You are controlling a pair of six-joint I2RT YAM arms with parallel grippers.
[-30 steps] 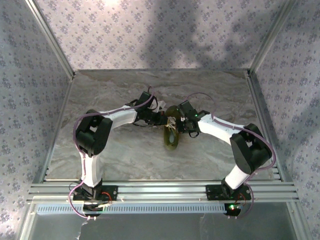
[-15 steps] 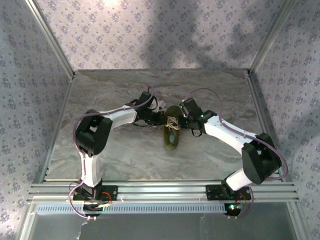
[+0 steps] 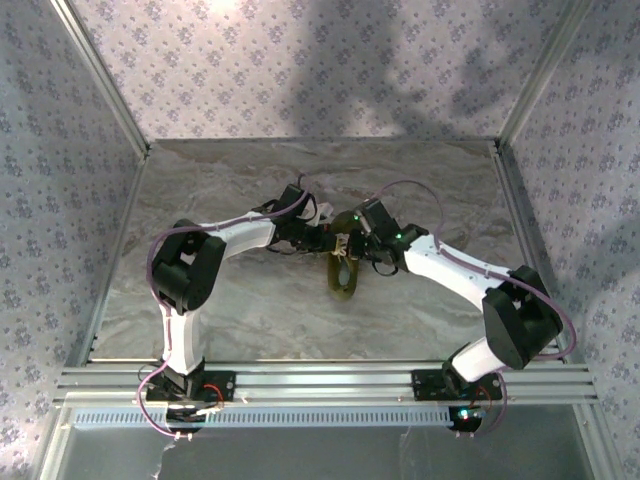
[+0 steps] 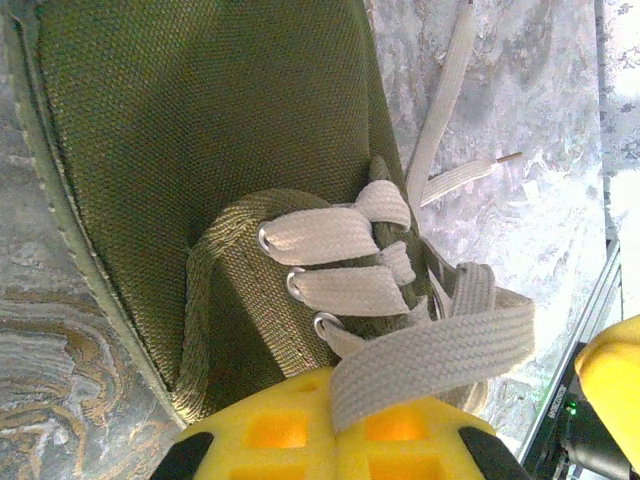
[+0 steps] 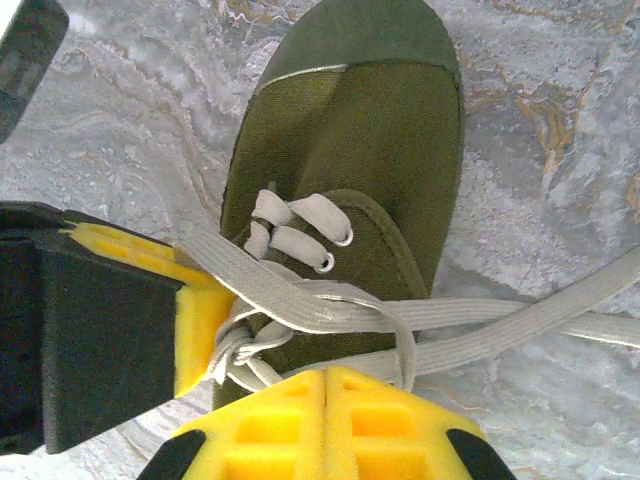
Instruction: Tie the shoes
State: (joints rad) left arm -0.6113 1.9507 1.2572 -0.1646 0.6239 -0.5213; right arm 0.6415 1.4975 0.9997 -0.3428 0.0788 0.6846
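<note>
The left tool (image 4: 335,440) reaches in from the left to the middle of the marble tabletop (image 3: 230,180). Its yellow pads are clenched together on a flat strand of the white laces (image 4: 430,350), which runs taut across the pad tips just beside the eyelets. The olive-green shoe (image 3: 343,275) lies at the tabletop's centre between the two arms, sole down, with its heel and dark opening toward the near edge and its toe toward the far side. Loose lace ends trail off over the marble. The right tool (image 5: 325,420) comes in from the right and meets the shoe at the laced part – its pads are also pressed shut, with the laces just beyond their tips.
</note>
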